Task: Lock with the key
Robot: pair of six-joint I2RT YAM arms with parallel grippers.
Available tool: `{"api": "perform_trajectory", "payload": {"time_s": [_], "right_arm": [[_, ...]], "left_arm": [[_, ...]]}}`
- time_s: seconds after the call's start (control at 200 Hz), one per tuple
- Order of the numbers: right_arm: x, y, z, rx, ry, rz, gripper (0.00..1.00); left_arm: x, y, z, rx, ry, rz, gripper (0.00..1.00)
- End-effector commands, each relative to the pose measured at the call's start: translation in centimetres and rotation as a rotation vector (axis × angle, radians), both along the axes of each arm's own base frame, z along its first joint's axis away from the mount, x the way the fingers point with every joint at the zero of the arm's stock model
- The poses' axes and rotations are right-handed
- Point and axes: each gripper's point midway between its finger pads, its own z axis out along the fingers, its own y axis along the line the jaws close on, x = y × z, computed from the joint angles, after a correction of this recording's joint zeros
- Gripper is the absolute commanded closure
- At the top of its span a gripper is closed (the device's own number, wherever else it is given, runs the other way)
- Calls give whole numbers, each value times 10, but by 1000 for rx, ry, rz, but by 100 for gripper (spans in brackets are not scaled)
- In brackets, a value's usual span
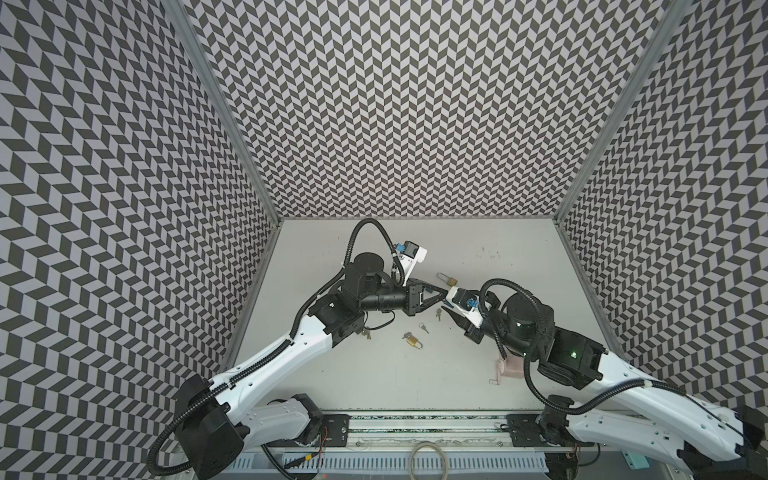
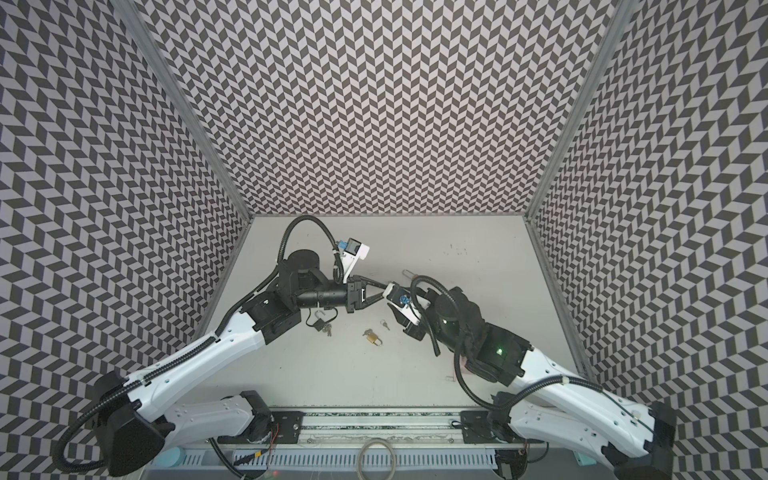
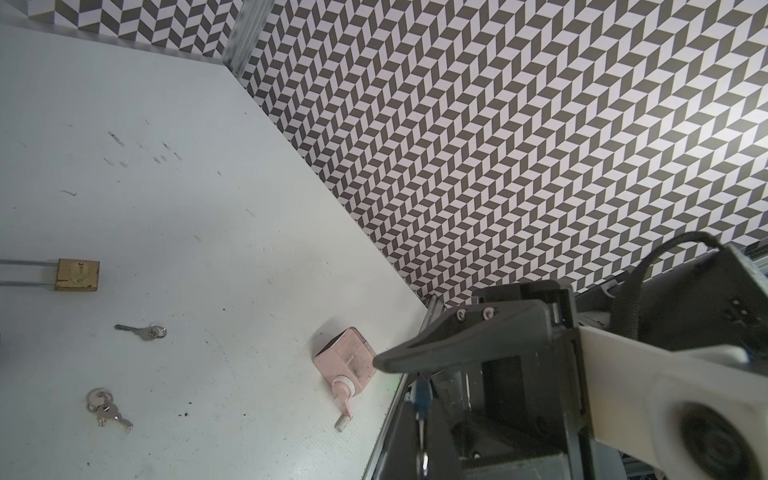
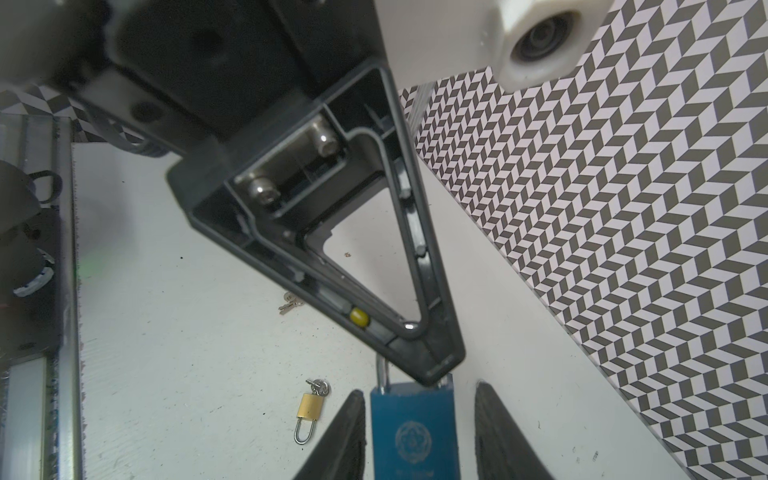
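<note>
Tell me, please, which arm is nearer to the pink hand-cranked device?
Right. The pink hand-cranked device lies partly hidden beneath the right arm in a top view; the left arm is on the opposite side, well apart.

Bright even light, faint shadows, curved edges

On the white table (image 1: pixel 374 386) are laid a small brass padlock (image 1: pixel 412 341), a long-shackled brass padlock (image 3: pixel 77 274), a pink hand-cranked device near the edge, a ringed key (image 3: pixel 141 331) and a key bunch (image 3: pixel 104 407).
</note>
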Motion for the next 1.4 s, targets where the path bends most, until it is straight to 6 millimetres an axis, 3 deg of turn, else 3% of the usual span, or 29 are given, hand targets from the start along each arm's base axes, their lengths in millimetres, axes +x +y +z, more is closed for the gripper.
{"api": "perform_trajectory", "payload": {"time_s": [0.0,0.35,0.411,0.541,0.591,0.661,0.816,0.956,1.167,1.392], "right_arm": [[2,2,24,62,-43,-12,64],[4,-1,23,107,-14,-55,88],[5,-2,23,132,3,-68,92],[11,-1,9,195,105,-126,100],[14,5,-3,199,164,-132,100],[20,16,-26,184,274,-124,100],[31,40,-76,140,459,-111,100],[49,49,-117,81,596,-134,100],[78,52,-180,-80,749,-227,100],[113,58,-217,-155,793,-304,100]], "left_arm": [[-4,-5,19,-42,-34,-26,100],[-2,-3,18,-48,-31,-15,100],[4,2,19,-47,-38,18,84],[42,43,11,4,-45,258,30],[55,65,2,31,-34,353,19],[68,94,-10,68,-26,462,10],[82,150,-34,189,-23,683,4],[78,182,-50,232,-10,793,1],[70,205,-80,220,37,865,1],[67,222,-108,177,104,901,1]]}}
